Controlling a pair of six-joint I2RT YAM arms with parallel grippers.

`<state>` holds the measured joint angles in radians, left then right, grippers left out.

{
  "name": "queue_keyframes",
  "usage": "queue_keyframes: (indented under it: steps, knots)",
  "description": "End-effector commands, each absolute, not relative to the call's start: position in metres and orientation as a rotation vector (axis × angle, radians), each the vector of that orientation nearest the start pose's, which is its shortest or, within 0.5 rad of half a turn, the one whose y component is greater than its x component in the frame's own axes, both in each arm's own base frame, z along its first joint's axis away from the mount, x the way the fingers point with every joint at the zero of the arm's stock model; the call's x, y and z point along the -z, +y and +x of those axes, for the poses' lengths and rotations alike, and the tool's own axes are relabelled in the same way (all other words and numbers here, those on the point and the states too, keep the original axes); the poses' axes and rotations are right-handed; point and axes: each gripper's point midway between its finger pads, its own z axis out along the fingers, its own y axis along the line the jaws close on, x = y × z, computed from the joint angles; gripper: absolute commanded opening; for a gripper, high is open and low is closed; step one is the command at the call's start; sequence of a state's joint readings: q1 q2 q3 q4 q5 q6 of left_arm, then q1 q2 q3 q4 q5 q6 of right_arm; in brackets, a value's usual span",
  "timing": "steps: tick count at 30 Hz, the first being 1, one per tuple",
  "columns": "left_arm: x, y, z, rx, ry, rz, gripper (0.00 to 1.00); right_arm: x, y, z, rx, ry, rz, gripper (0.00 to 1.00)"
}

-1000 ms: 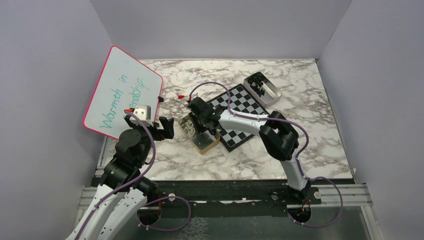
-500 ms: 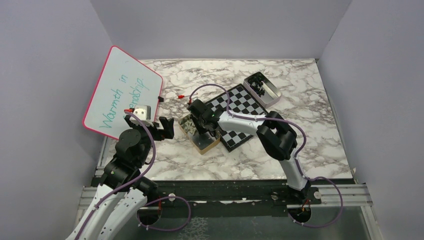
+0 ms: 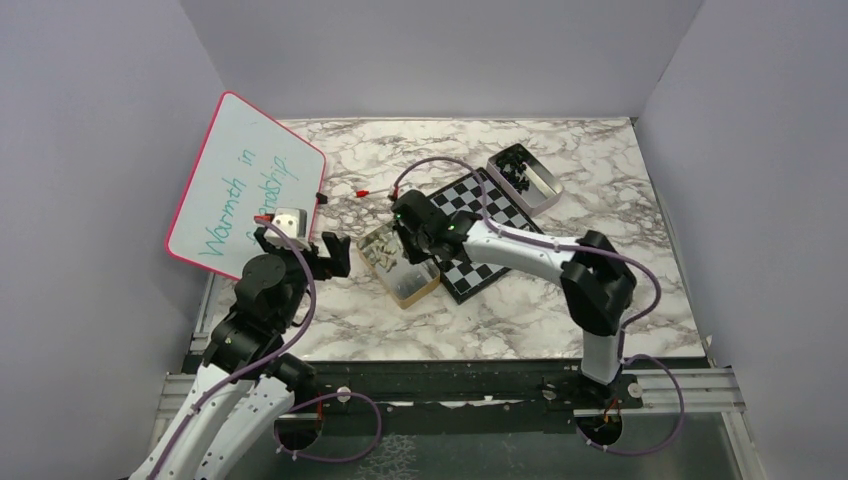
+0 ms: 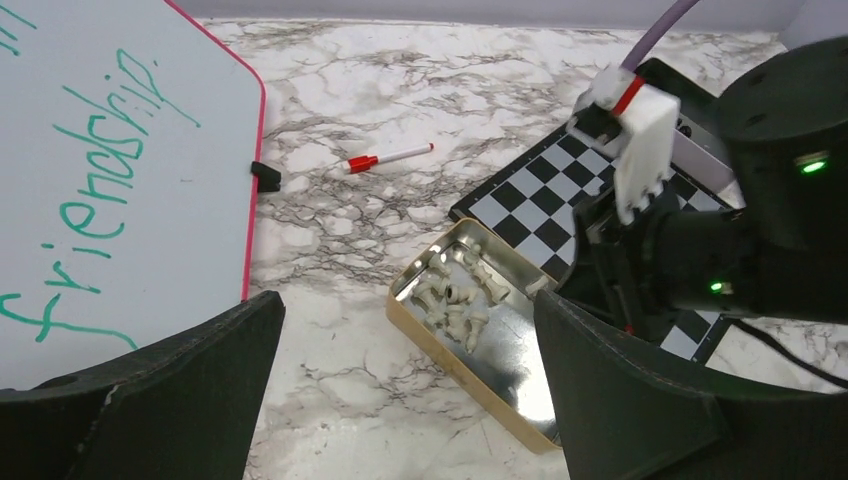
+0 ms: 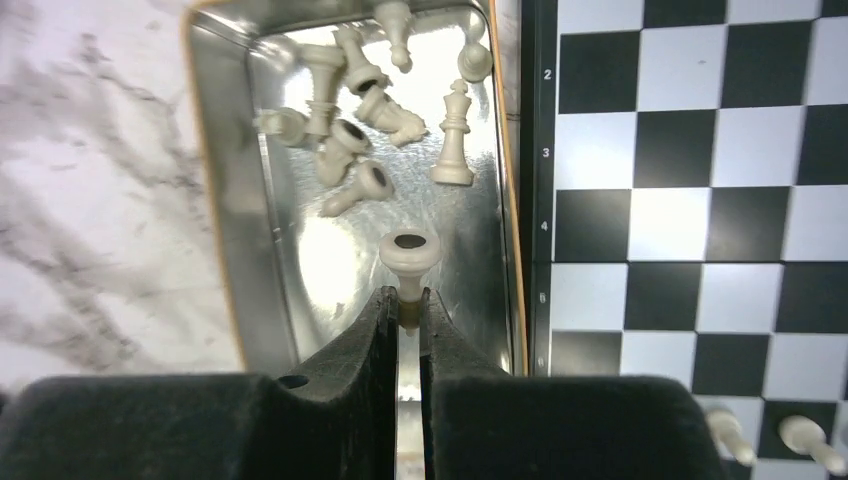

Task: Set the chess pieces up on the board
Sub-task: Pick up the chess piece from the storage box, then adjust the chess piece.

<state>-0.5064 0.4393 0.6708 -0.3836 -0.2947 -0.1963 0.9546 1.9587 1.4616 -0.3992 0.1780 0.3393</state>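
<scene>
My right gripper (image 5: 409, 305) is shut on the stem of a pale chess piece (image 5: 410, 255), its round base pointing away from me, above the open gold-rimmed tin (image 5: 225, 200). Several more pale chess pieces (image 5: 350, 140) lie loose at the tin's far end. The board (image 5: 700, 200) sits right beside the tin, with two pale pieces (image 5: 800, 435) on its near squares. From above, the right gripper (image 3: 412, 245) hovers over the tin (image 3: 400, 270) at the board's (image 3: 480, 215) left edge. My left gripper (image 3: 300, 250) hangs open and holds nothing, left of the tin (image 4: 470, 370).
A pink-framed whiteboard (image 3: 245, 185) leans at the left. A red-capped marker (image 3: 365, 190) lies on the marble behind the tin. A second tin (image 3: 525, 175) holding black pieces stands at the board's far right corner. Grey walls enclose the table.
My right gripper has closed on a pale piece in the tin and drawn up and slightly right; its elbow has swung right. The left arm has barely moved.
</scene>
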Motion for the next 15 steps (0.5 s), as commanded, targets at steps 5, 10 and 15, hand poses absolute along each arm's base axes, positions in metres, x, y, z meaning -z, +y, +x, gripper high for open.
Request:
queue_keyframes:
  steps: [5, 10, 15]
  knots:
    - [-0.244, -0.143, 0.226, 0.454, 1.68, 0.486, 0.94, -0.139, 0.358, 0.262, -0.518, 2.379, -0.654, 0.08]
    - [-0.231, -0.203, 0.18, 0.702, 1.468, 1.063, 0.76, -0.152, 0.35, 0.219, -0.742, 2.402, -0.755, 0.08]
    - [-0.236, -0.219, 0.16, 0.723, 1.212, 1.328, 0.83, -0.167, 0.344, 0.182, -0.948, 2.362, -0.838, 0.08]
